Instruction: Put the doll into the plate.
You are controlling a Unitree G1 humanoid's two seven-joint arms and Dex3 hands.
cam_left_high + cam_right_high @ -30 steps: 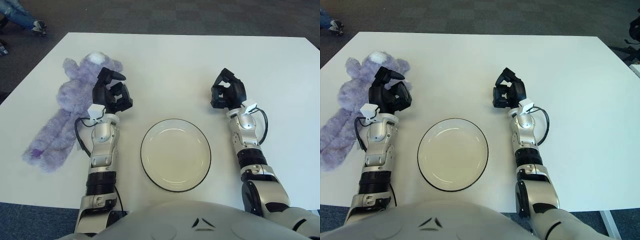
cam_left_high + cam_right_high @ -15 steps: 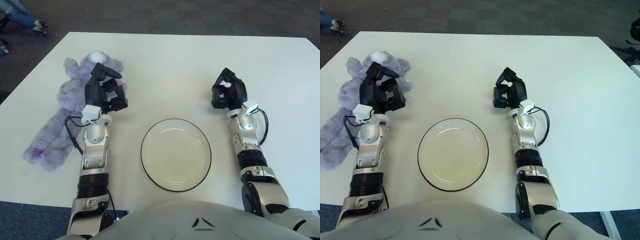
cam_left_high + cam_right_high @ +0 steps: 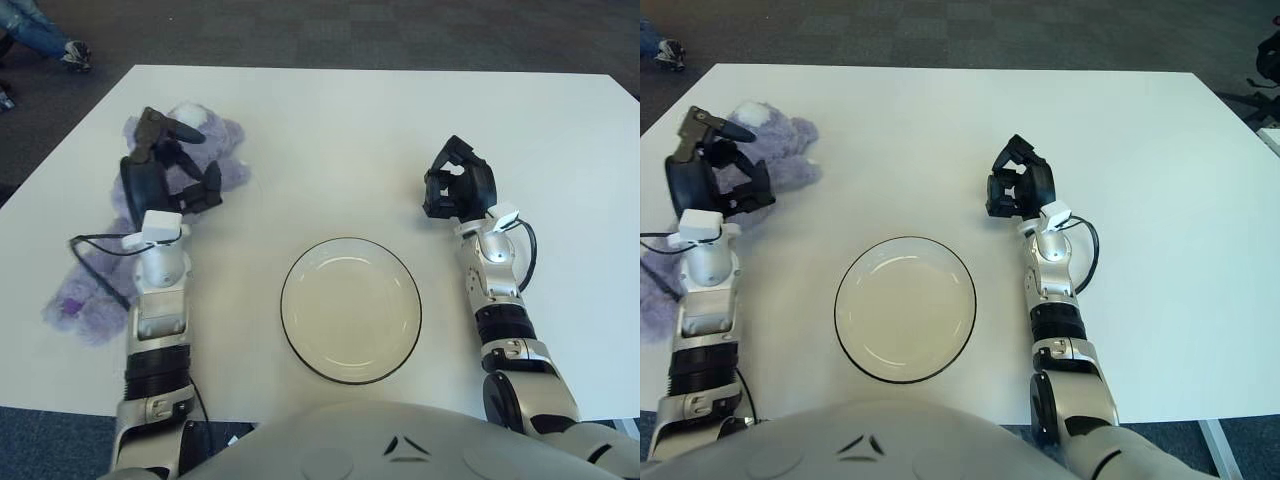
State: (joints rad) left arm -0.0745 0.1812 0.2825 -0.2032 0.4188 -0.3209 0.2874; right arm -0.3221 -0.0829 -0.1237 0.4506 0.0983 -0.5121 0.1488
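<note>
Fingers (image 3: 190, 130) of the left hand (image 3: 165, 170): nearly closed, empty, poised over the upper body of the doll (image 3: 95, 275); doll: purple plush, lying flat near the left edge of the table (image 3: 330, 130), well apart from the plate (image 3: 351, 309); plate: empty, at front centre; right hand (image 3: 458, 185): curled on nothing, right of the plate; risk: limp plush may sag, drag, or slip from a shallow pinch and drape over the rim.

bare surface (image 3: 330, 150) lies between doll (image 3: 110, 260) and plate (image 3: 351, 309); nothing blocks the way across.
</note>
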